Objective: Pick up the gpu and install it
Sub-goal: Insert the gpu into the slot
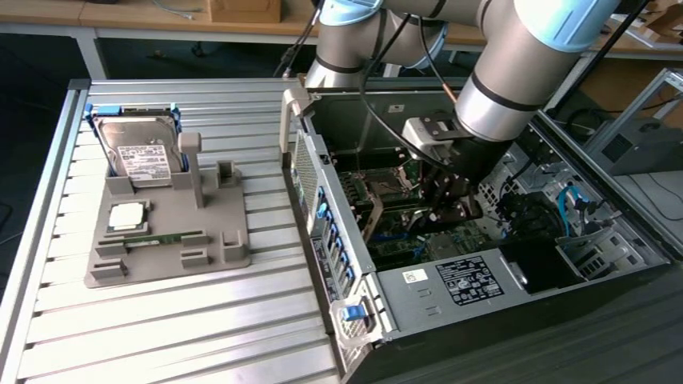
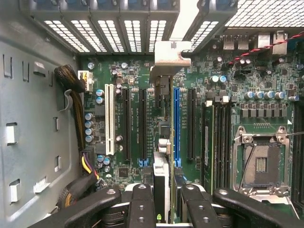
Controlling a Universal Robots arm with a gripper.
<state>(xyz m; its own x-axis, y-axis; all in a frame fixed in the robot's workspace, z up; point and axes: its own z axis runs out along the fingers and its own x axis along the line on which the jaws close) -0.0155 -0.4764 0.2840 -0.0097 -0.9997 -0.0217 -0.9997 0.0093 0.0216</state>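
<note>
On the middle-to-far part of the slatted table (image 1: 160,336), toward the exterior view's left, the grey holder tray (image 1: 226,258) has the memory stick (image 1: 160,238) and a square processor chip (image 1: 126,214) lying in it. The hard drive (image 1: 144,156) stands propped at the tray's far end. No card is on the tray. To the exterior view's right lies the open computer case (image 1: 320,200), and the arm reaches down into it. The gripper (image 2: 167,209) is closed to a narrow gap on the gpu (image 2: 164,128), with a finger on each face of the card. In the wrist view the card is seen edge-on, running away from the fingers to its silver bracket at the case's rear wall. It hangs over the motherboard (image 2: 137,66), close beside the blue slot (image 2: 176,123), with the black slots and the white slot (image 2: 110,118) off to one side. Farther across the board is the empty processor socket (image 2: 261,161). The pick-up looks done and the work stands at the install step. I cannot tell whether the card's lower edge touches a slot or hovers above it. Seating it would call for that edge square over its slot and the bracket flush with the rear opening, then a straight, even press.
</note>
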